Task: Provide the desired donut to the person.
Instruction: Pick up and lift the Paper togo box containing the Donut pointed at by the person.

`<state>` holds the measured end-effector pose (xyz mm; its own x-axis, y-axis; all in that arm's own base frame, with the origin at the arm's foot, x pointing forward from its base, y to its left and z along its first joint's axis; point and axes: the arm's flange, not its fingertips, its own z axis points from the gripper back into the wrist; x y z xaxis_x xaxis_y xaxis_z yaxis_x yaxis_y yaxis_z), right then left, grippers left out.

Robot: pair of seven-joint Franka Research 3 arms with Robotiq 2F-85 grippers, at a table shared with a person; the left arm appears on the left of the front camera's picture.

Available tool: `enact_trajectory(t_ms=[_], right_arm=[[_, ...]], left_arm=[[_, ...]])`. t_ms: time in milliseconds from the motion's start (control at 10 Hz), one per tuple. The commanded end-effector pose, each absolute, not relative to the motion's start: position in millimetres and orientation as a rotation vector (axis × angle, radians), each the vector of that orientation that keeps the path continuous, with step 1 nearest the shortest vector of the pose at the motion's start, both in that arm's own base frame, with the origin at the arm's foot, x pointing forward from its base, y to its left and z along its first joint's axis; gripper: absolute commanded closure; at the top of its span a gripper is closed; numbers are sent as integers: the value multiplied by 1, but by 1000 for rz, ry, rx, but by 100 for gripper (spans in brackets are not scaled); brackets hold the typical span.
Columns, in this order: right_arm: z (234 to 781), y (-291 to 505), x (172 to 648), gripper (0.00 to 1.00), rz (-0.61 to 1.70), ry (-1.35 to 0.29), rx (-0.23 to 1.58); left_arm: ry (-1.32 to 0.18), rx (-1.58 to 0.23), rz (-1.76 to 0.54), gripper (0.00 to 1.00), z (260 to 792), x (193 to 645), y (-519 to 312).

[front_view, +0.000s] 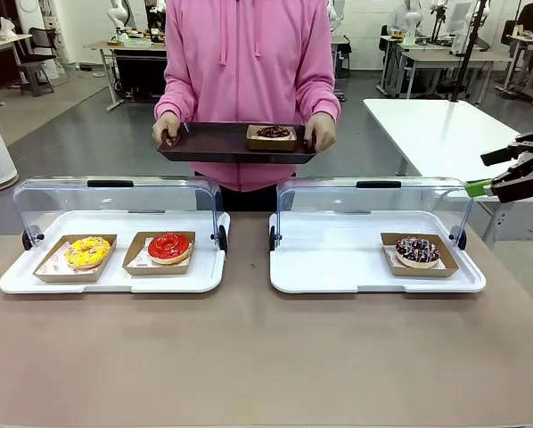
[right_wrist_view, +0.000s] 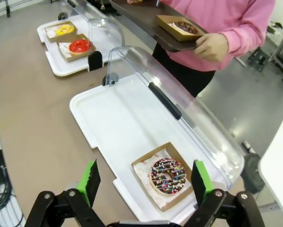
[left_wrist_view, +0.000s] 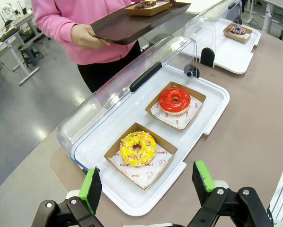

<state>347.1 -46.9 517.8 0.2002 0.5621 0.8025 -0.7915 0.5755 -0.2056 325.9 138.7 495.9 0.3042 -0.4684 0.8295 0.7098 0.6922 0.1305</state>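
we see the table (front_view: 249,357) and, at its far side, the person (front_view: 249,62) holding a brown tray (front_view: 213,143). the left white tray (front_view: 115,283) and the right white tray (front_view: 338,267) sit side by side, clear lids tipped back. the left gripper (left_wrist_view: 147,182) and right gripper (right_wrist_view: 145,177) both gape wide, holding nothing. a yellow donut (front_view: 88,251) and a red donut (front_view: 168,247) lie boxed on the left tray, a sprinkled donut (front_view: 417,251) on the right tray, and a chocolate donut (front_view: 273,133) on the brown tray.

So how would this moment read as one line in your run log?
left gripper: open, facing yellow donut | right gripper: open, facing sprinkled donut | person: holding tray
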Motion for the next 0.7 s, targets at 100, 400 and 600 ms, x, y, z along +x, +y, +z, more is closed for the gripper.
enact_trajectory(t_ms=[100, 400, 600], right_arm=[[517, -50, 346, 0, 957, -977, 285], [517, -50, 346, 0, 957, -977, 285], [517, -50, 346, 0, 957, -977, 285]], left_arm=[[-996, -289, -804, 0, 495, 326, 140], [-996, -289, -804, 0, 495, 326, 140], [-996, -289, -804, 0, 495, 326, 140]])
